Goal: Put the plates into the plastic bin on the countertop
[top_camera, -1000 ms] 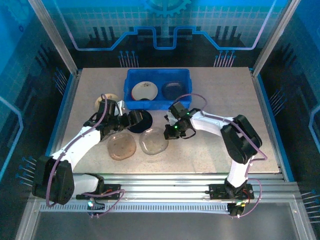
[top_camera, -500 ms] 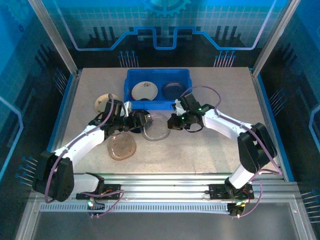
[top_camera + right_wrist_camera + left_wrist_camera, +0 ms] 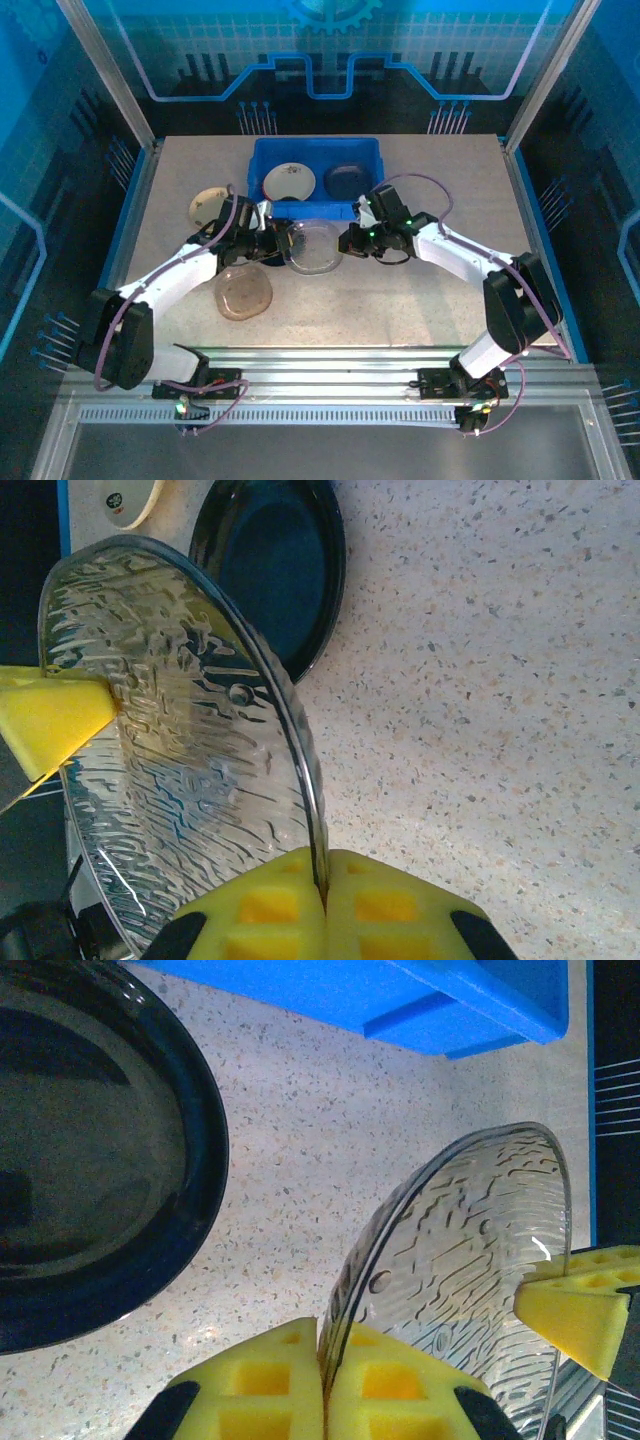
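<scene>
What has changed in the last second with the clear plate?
The right claw carried the clear plate up and toward the blue bin; the left claw closed on its opposite rim. The brownish plate and the cream plate in the bin stayed put.

The blue bin (image 3: 256, 180) stands at the far centre of the countertop (image 3: 440, 300). It holds a cream plate (image 3: 289, 181) at left and a dark grey plate (image 3: 346, 180) at right, both lying flat.

The clear textured plate (image 3: 312, 245) is just in front of the bin. Its rim is clamped on opposite sides by the left gripper (image 3: 322, 1380) and the right gripper (image 3: 322, 905).

The black plate (image 3: 90, 1180), the brownish plate (image 3: 244, 292) and the second cream plate (image 3: 208, 205) lie flat on the countertop, left of centre.
</scene>
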